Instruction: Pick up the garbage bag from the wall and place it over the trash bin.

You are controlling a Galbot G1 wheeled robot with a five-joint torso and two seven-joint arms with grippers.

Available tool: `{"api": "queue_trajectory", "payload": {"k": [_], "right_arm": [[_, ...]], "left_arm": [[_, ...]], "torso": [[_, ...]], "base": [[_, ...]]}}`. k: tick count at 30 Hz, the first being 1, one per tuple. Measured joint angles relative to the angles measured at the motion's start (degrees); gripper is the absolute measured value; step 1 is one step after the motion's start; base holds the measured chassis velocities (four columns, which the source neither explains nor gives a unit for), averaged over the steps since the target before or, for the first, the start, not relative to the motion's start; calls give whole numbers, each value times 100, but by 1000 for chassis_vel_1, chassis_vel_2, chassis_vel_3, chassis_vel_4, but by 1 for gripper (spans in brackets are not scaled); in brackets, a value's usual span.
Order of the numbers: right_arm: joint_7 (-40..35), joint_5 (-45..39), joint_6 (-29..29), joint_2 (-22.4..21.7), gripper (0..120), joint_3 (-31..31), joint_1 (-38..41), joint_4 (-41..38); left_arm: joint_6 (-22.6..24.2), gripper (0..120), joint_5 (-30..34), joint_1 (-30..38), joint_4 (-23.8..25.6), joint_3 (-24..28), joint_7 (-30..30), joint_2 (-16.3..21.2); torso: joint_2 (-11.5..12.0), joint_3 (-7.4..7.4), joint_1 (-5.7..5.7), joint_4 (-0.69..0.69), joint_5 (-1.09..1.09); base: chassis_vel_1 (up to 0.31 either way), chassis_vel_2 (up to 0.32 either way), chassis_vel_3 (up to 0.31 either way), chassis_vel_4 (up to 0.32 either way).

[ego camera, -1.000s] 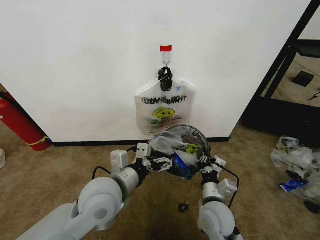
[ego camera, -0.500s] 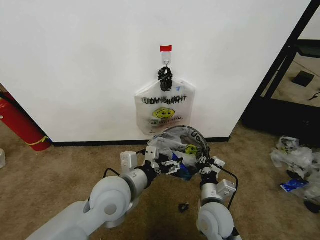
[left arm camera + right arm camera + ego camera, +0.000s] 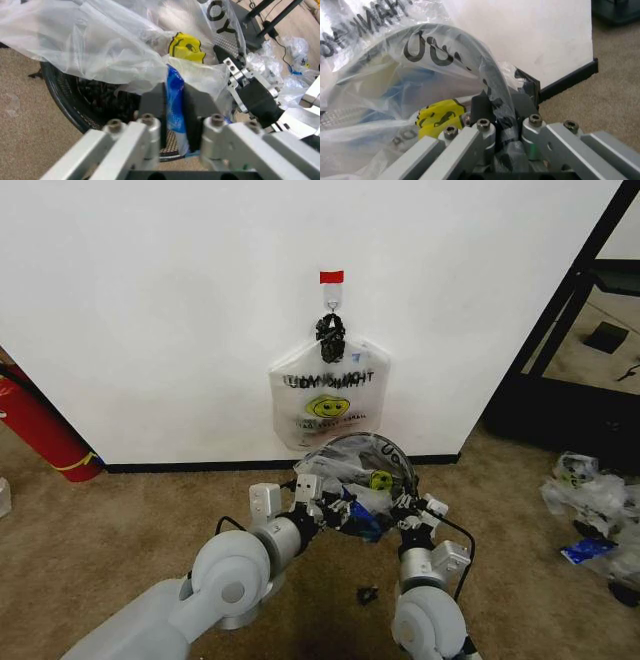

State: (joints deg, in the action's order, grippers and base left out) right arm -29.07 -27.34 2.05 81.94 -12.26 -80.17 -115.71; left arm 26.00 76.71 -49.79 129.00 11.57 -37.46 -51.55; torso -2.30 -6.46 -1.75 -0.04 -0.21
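Observation:
The garbage bag (image 3: 352,464), clear plastic with a blue patch, black letters and a yellow smiley, lies bunched over the top of the trash bin (image 3: 70,98), whose black mesh shows beneath it. My left gripper (image 3: 174,102) is closing on the bag's blue patch at the bin's near rim, and also appears in the head view (image 3: 338,513). My right gripper (image 3: 498,109) is shut on a fold of the bag at the bin's right side (image 3: 406,506). Behind the bin is the white wall (image 3: 150,300) with its hook (image 3: 331,298) under red tape.
A white "THANK YOU" bag (image 3: 328,405) hangs from the hook just behind the bin. A red fire extinguisher (image 3: 35,425) leans at the left. A black frame (image 3: 570,320) and crumpled bags (image 3: 595,500) are at the right. A small black piece (image 3: 367,593) lies on the carpet.
My left arm has moved right and closer to the bin, its gripper closing on the bag's blue part. The right gripper has barely moved.

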Motion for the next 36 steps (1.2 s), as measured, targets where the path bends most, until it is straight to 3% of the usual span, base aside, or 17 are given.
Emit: {"api": "queue_trajectory", "payload": {"k": [3, 16, 24, 36], "right_arm": [[-9, -36, 0, -2, 1, -8, 9, 0], [-175, -534, -87, -41, 1, -127, 56, -89], [-350, -1148, -256, -78, 1, -241, 171, -302], [-575, -1950, -667, -110, 1, -270, 85, -722]], "left_arm": [[-15, 0, -9, -27, 40, -75, 11, 44], [-157, 0, -371, -709, 250, -456, 223, 292], [-193, 0, -579, -1390, 325, -767, 314, 210], [-368, 0, -1082, -1752, -220, -827, 582, 22]], "torso": [[0, 0, 0, 0, 0], [0, 0, 0, 0, 0], [0, 0, 0, 0, 0], [0, 0, 0, 0, 0]], "base": [[0, 0, 0, 0], [0, 0, 0, 0], [0, 0, 0, 0], [0, 0, 0, 0]]}}
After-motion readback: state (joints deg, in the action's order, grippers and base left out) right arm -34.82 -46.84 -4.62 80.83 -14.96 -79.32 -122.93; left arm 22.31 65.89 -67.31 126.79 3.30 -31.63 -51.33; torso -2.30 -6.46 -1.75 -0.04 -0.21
